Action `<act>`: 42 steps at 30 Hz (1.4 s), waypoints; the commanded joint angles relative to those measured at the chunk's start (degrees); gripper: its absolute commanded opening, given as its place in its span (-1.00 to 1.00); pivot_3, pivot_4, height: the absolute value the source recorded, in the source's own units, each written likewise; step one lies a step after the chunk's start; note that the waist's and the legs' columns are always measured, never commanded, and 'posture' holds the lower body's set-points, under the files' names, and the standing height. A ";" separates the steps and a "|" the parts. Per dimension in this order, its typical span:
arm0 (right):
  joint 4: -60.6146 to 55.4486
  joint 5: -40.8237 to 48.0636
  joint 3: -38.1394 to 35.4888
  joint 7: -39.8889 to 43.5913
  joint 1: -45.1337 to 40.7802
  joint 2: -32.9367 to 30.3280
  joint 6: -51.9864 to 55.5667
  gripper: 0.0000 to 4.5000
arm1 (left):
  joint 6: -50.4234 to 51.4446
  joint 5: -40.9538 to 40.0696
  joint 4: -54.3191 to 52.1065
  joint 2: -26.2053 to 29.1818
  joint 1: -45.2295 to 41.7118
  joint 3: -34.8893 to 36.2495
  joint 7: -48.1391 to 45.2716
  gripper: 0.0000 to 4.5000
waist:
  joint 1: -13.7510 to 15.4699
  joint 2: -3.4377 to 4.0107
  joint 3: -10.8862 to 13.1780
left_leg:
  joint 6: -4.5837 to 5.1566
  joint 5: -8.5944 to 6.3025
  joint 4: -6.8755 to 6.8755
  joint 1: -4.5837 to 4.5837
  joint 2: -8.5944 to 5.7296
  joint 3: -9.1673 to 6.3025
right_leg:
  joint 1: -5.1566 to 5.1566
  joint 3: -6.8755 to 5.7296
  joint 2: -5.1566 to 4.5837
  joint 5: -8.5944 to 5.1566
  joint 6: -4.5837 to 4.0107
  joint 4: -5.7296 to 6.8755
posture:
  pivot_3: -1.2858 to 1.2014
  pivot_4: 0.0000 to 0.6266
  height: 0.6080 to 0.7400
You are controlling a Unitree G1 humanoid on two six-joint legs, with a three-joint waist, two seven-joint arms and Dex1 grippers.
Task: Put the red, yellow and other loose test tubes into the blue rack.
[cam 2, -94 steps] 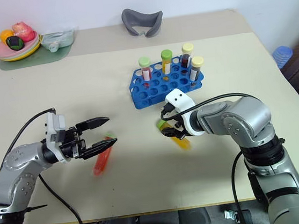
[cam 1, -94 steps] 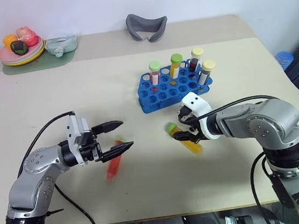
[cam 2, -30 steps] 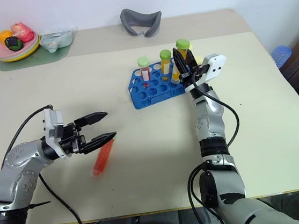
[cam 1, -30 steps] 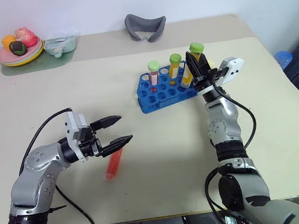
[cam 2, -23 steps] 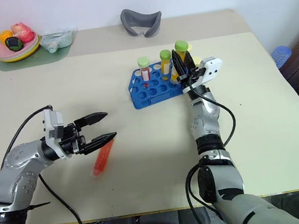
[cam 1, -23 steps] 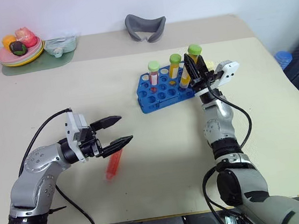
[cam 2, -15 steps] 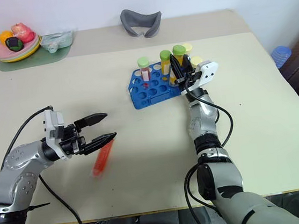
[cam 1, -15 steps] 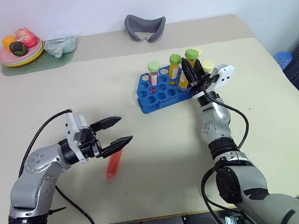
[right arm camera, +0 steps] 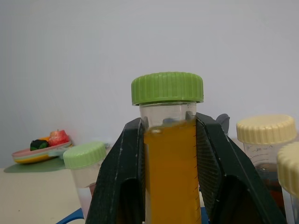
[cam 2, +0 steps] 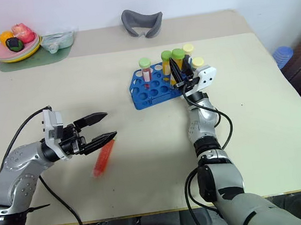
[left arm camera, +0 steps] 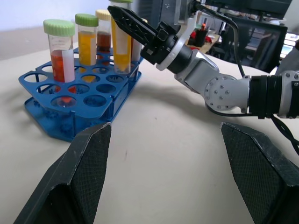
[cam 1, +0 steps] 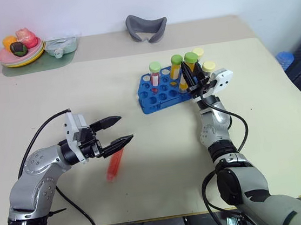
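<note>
The blue rack (cam 1: pixel 162 97) stands right of the table's middle and holds a red tube (cam 1: pixel 156 75), a yellow one (cam 1: pixel 176 67) and two cream-capped tubes (cam 1: pixel 208 68). My right gripper (cam 1: pixel 185 68) is shut on a green-capped yellow tube (right arm camera: pixel 170 158), held upright over the rack's front right holes. The tube's lower end reaches the rack's top plate (left arm camera: pixel 100 79). A loose red tube (cam 1: pixel 114 165) lies on the table at the front left. My left gripper (cam 1: pixel 125 128) hovers open just above and left of it, holding nothing.
At the back left a plate of toy fruit (cam 1: pixel 20 54) sits on a green mat beside a pale dish (cam 1: pixel 60 45). A grey curved object (cam 1: pixel 147 26) lies at the back centre. A blue object (cam 1: pixel 284 58) shows beyond the table's right edge.
My right gripper lifted the yellow tube off the table to the rack, and in the last second lowered it toward the holes. The left arm and the red tube have not moved.
</note>
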 commanded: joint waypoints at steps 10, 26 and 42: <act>9.18 -5.05 0.62 -5.42 -1.55 -1.29 -7.02 -0.63 | -0.28 -1.30 -2.02 0.04 -0.59 1.51 0.78 0.71 | -0.01 -0.04 -0.02 | -0.01 0.00 0.04 0.03 0.00 0.00 | 0.04 0.00 0.00 0.00 0.00 0.01 | 0.03 -0.52 1.00; 1.24 -4.52 0.75 -9.84 1.04 -0.93 -7.20 0.93 | -0.08 -2.04 -1.89 0.24 -0.53 1.50 1.54 0.71 | 0.03 -0.06 -0.04 | -0.04 0.02 0.13 0.08 -0.01 0.00 | 0.06 0.02 0.00 0.00 -0.01 0.21 | 0.03 -0.52 1.00; -74.72 16.52 6.06 -0.36 36.15 -32.11 53.95 0.93 | 12.31 -1.51 -7.47 2.86 -4.32 3.64 17.66 0.71 | 0.84 -0.03 0.00 | 0.03 -0.02 0.08 -0.02 -0.02 -0.05 | 0.04 0.03 0.00 -0.04 0.02 0.09 | 0.03 -0.52 1.00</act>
